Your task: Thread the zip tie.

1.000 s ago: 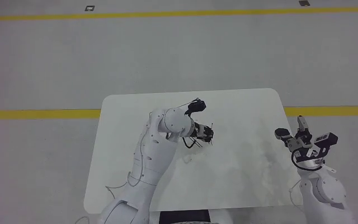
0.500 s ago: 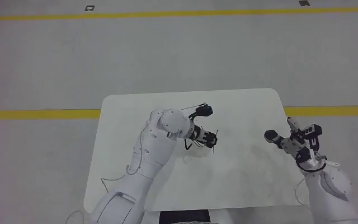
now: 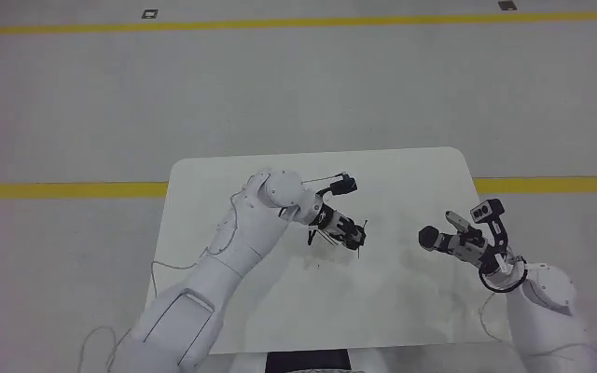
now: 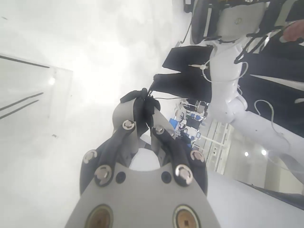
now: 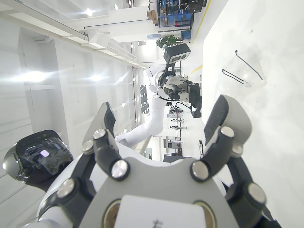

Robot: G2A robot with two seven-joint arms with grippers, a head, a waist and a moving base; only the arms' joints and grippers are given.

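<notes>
Left claw is clamped shut on the zip tie at mid-frame in the top view, over the tabletop; right claw is wide open right of centre, apart from it and aimed that way. I'd bring the right in slowly along the strap and pinch the free end near its tip, while the left keeps the head steady. Can't tell head from tail here, so check before feeding

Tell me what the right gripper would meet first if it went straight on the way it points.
Most likely the left gripper, shut on the zip tie: the right wrist view frames it inside the open right gripper. Depth is unclear, so it might pass beside.
</notes>
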